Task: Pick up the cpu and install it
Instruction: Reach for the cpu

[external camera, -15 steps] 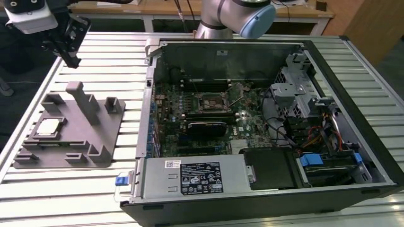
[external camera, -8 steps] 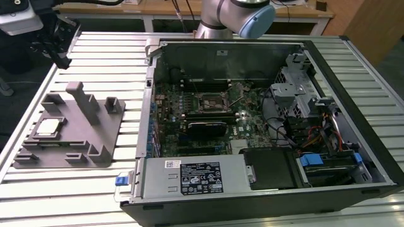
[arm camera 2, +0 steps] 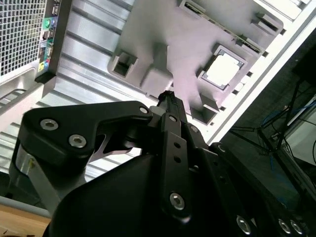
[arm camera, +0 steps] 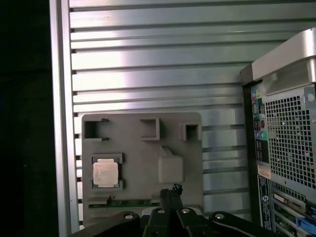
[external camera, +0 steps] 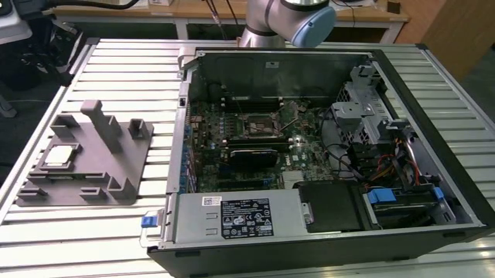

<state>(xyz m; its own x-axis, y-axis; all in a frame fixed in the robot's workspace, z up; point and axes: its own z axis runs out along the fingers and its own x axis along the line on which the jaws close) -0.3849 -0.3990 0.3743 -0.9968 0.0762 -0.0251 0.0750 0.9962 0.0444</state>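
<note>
- On the exterior view's left, a slatted metal tabletop [external camera: 116, 63] carries a grey holder block [external camera: 97, 168] with upright posts and several square pockets.
- The cpu [external camera: 60, 155] lies flat in a framed recess of that block, silvery top up, on the side of the block farthest from the computer case [external camera: 184, 116].
- Both wrist views look down on the block [arm camera: 143, 148] [arm camera 2: 148, 29] with the cpu [arm camera: 105, 173] [arm camera 2: 224, 69] seated in its recess. In the first wrist view a thin green board strip [arm camera: 123, 202] sits in a slot just beside that recess.
- The gripper [arm camera: 171, 190] [arm camera 2: 166, 96] hangs over the block near its raised post [arm camera: 170, 165], apart from the cpu. Its fingertips are drawn together with nothing between them.
- Further right in the exterior view, the case lies on its side with its panel off.
- Inside the case a green motherboard [external camera: 208, 145] covers the floor, with the dark square cpu socket [external camera: 259, 124] near its middle.
- A grey power supply [external camera: 232, 217] fills the near corner of the case.
- Towards the exterior view's right, a metal drive cage [external camera: 363, 110] and bundled cables [external camera: 386, 168] occupy the rest of the case.
- The robot arm [external camera: 286, 20] rises behind the case's far wall.
</note>
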